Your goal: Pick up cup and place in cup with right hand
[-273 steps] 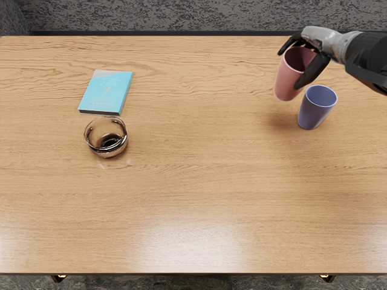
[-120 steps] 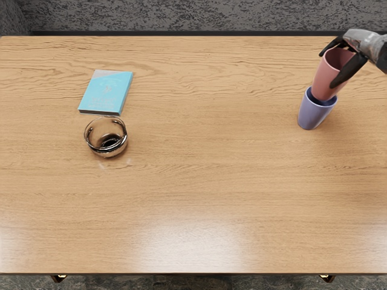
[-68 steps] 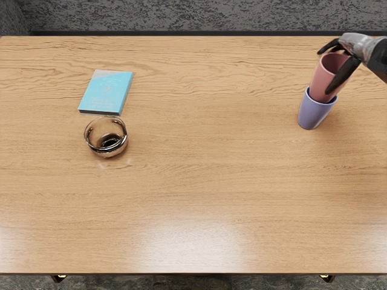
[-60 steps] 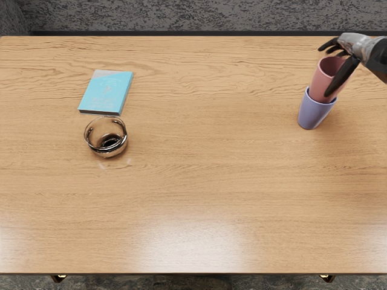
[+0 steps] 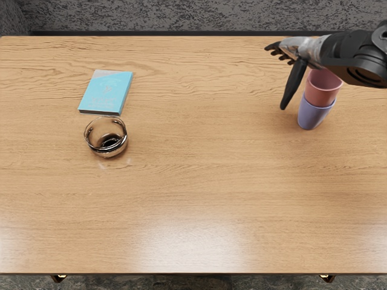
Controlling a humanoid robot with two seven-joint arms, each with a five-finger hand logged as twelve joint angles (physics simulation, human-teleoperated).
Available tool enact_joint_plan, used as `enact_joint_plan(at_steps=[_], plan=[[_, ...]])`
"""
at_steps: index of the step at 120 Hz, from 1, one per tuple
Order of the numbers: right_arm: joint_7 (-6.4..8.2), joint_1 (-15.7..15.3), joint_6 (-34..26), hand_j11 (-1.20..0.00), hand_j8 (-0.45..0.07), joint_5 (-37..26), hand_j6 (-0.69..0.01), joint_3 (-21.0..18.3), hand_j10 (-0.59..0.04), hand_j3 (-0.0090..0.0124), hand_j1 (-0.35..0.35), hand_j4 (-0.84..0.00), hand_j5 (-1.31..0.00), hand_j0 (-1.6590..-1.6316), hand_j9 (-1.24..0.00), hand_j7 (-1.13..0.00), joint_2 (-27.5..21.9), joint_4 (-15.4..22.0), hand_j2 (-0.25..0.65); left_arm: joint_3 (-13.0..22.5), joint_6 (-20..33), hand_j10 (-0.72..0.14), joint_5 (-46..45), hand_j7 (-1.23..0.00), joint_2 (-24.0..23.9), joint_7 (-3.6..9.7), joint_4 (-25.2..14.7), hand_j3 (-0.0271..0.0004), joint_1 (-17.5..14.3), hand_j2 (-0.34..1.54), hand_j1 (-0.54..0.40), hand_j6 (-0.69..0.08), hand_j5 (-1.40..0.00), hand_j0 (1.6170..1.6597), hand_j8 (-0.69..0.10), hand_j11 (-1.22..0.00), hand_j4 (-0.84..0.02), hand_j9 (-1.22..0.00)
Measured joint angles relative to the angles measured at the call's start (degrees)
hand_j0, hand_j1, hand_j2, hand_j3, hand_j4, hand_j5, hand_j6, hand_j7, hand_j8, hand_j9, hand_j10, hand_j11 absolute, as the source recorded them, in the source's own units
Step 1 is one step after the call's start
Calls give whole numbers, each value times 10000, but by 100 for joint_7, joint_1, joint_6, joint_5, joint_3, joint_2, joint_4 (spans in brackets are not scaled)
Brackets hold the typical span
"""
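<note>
Wood-grain table (image 5: 193, 181) beneath the right hand (image 5: 304, 51), mottled gray surface (image 5: 181, 17) beyond.
Spread and empty; just beside, wrist side, pink cup (image 5: 323, 89) nested in blue cup (image 5: 313, 115), partly hidden by forearm (image 5: 354, 49).

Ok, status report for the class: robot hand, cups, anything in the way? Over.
Right robot hand open, empty; left robot hand unseen. Pink cup sits inside blue cup. Right arm hides part of pink rim.
</note>
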Motion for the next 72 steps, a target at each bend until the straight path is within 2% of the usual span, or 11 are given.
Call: enact_joint_plan(at_steps=[12, 25, 30, 34, 40, 51, 63, 72], plan=[[0, 74, 594, -154, -90, 586, -96, 51, -100, 0, -3377, -139, -151, -16579, -153, -142, 105, 144, 20, 0, -1, 0, 0, 0, 0, 0, 0, 0, 0, -1, 3490, 0, 0, 16581, 0, 0, 0, 0], [0, 60, 1518, -91, -63, 1435, -70, 404, -65, 0, -3426, -91, -90, -16580, -91, -83, 96, 547, 12, 0, -1, 0, 0, 0, 0, 0, 0, 0, 0, -1, 3490, 0, 0, 16581, 0, 0, 0, 0], [0, -50, 1770, -74, -54, 1844, -60, 585, -55, 0, -3438, -77, -74, -16580, -74, -68, 55, 716, 10, 0, -1, 0, 0, 0, 0, 0, 0, 0, 0, -1, 3490, 0, 0, 16581, 0, 0, 0, 0], [0, -264, 1911, -63, -47, 2096, -53, 830, -48, 0, -3446, -67, -63, -16580, -63, -58, 22, 904, 8, 0, 0, 0, 0, 0, 0, 0, 0, 0, 0, -1, 3490, 0, 0, 16581, 0, 0, 0, 0], [0, -905, 2053, -50, -40, 2351, -46, 1486, -39, 0, -3455, -55, -49, -16580, -49, -45, -25, 1267, 5, 0, 0, -1, -1, 0, 0, 0, 0, 0, 0, -1, 3490, -1, 0, 16581, -1, 0, -1, 0], [0, -2437, 2188, -32, -28, 2593, -33, 2944, -27, 0, -3469, -38, -32, -16580, -32, -29, -79, 1852, 4, 0, 1, -1, 0, 0, 0, 0, 0, 0, 0, -1, 3490, -1, 0, 16581, -1, 0, -1, 0], [0, -4123, 2247, -20, -18, 2764, -21, 4551, -16, 0, -3478, -24, -20, -16580, -20, -18, -107, 2165, 4, 0, 0, -1, 0, 0, 0, 0, 0, 0, 0, -1, 3490, -1, 0, 16581, -1, 0, -1, 0], [0, -5164, 2265, -14, -10, 3082, -13, 5441, -10, 0, -3484, -15, -14, -16580, -13, -12, -126, 2271, 5, 0, -1, 0, 0, 0, 0, 0, 0, 0, 0, -1, 3490, 0, 0, 16581, 0, 0, 0, 0]])
